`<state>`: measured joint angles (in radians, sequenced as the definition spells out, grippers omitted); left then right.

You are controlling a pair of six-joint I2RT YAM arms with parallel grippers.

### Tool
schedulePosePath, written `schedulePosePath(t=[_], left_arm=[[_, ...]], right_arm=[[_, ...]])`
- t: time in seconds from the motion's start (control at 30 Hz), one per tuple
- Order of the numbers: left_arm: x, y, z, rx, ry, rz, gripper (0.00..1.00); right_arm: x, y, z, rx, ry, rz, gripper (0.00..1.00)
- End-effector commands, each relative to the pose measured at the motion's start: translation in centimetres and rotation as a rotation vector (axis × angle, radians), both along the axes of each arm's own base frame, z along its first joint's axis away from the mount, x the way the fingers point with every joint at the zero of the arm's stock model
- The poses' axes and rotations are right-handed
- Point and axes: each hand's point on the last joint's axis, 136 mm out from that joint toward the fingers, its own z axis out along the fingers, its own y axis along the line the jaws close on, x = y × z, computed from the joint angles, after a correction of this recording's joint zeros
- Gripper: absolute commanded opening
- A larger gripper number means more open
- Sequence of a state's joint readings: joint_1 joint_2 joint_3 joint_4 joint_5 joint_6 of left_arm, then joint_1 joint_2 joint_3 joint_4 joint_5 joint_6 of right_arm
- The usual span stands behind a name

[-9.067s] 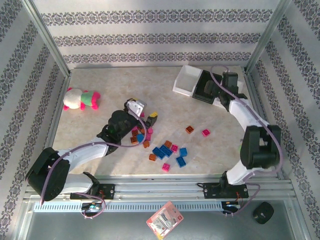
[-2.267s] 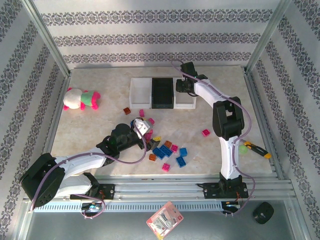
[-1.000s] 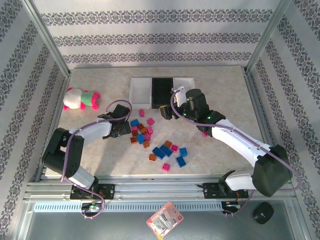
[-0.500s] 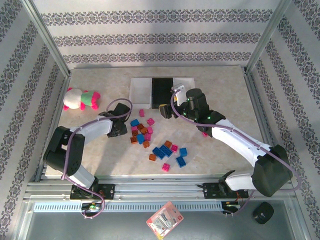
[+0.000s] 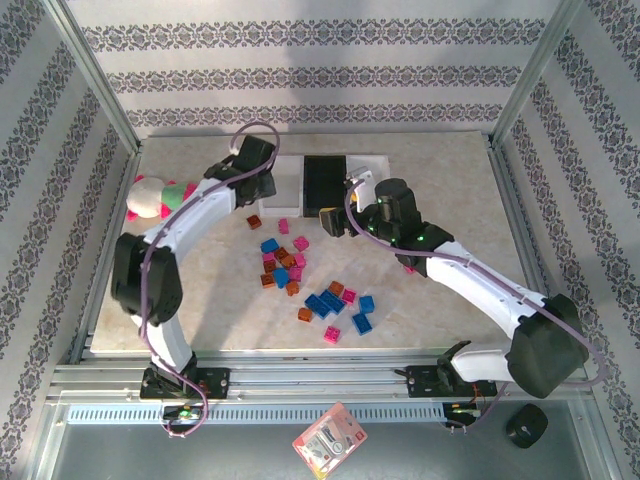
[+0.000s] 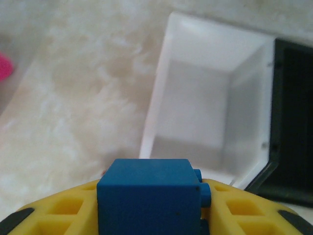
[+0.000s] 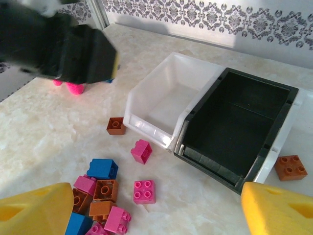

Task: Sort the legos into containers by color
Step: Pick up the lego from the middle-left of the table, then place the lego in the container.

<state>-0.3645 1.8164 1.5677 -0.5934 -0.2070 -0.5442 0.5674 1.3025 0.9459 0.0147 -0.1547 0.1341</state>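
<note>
My left gripper [image 6: 149,215] is shut on a blue brick [image 6: 149,196] between its yellow fingers [image 6: 58,213]. It hangs just short of the near rim of the left white container [image 6: 195,112], which looks empty; the black container [image 6: 293,122] adjoins it on the right. From above, the left gripper [image 5: 262,185] is at that white container's [image 5: 288,180] left edge. My right gripper [image 7: 156,215] is open, with nothing between its fingers, over the table in front of the containers. Loose legos [image 5: 285,265] in blue, pink and orange lie mid-table.
A plush toy [image 5: 160,195] lies at the table's left. The black container [image 5: 323,185] sits between the two white ones, the right one [image 5: 375,162] partly behind my right arm. An orange brick [image 7: 290,167] lies beside the black container [image 7: 234,117]. A blue cluster [image 5: 330,303] sits near the front.
The left gripper closed on a blue brick at the pile, then swung up and back to the left white container. The right arm has moved left and risen a little.
</note>
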Motion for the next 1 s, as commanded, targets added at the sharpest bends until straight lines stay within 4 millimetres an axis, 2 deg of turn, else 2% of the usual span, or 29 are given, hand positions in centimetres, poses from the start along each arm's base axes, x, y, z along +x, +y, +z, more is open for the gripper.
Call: schedulePosePath(t=[0.0, 0.17, 0.37, 0.47, 0.5, 0.53, 0.57, 0.67, 0.8, 0.97], left_arm=[[1.6, 0.0, -1.5, 0.061, 0.067, -0.037, 0.43], [5.1, -1.9, -3.4, 0.051, 0.106, -0.062, 0.44], [7.0, -3.0, -6.5, 0.044, 0.181, -0.058, 0.47], [7.4, -3.2, -6.7, 0.046, 0.190, -0.060, 0.51], [7.5, -3.3, -6.5, 0.045, 0.189, -0.068, 0.54], [7.5, -3.5, -6.2, 0.043, 0.184, -0.076, 0.60], [7.5, -3.6, -5.6, 0.043, 0.176, -0.083, 0.70], [7.2, -3.8, -3.4, 0.046, 0.137, -0.106, 0.88], [5.8, -4.7, -0.1, 0.096, 0.065, -0.180, 0.99], [2.1, -7.3, 2.8, 0.172, -0.044, -0.307, 0.99]], right_arm=[[-0.3, -0.6, 0.9, -0.003, -0.037, -0.022, 0.88], [-0.5, -1.4, 0.3, -0.028, -0.031, -0.045, 0.89], [-0.7, -2.3, 0.0, -0.041, -0.028, -0.074, 0.89], [-0.6, -3.1, 0.1, -0.042, -0.028, -0.106, 0.89], [-0.5, -3.5, 0.1, -0.044, -0.027, -0.124, 0.89], [-0.3, -4.1, 0.1, -0.054, -0.029, -0.149, 0.89], [-0.1, -4.8, 0.0, -0.067, -0.028, -0.191, 0.89], [0.7, -7.7, -0.7, -0.094, -0.009, -0.346, 0.88], [1.3, -12.3, -2.5, -0.061, 0.082, -0.550, 0.88], [0.1, -18.9, -6.4, -0.035, 0.234, -0.858, 0.89]])
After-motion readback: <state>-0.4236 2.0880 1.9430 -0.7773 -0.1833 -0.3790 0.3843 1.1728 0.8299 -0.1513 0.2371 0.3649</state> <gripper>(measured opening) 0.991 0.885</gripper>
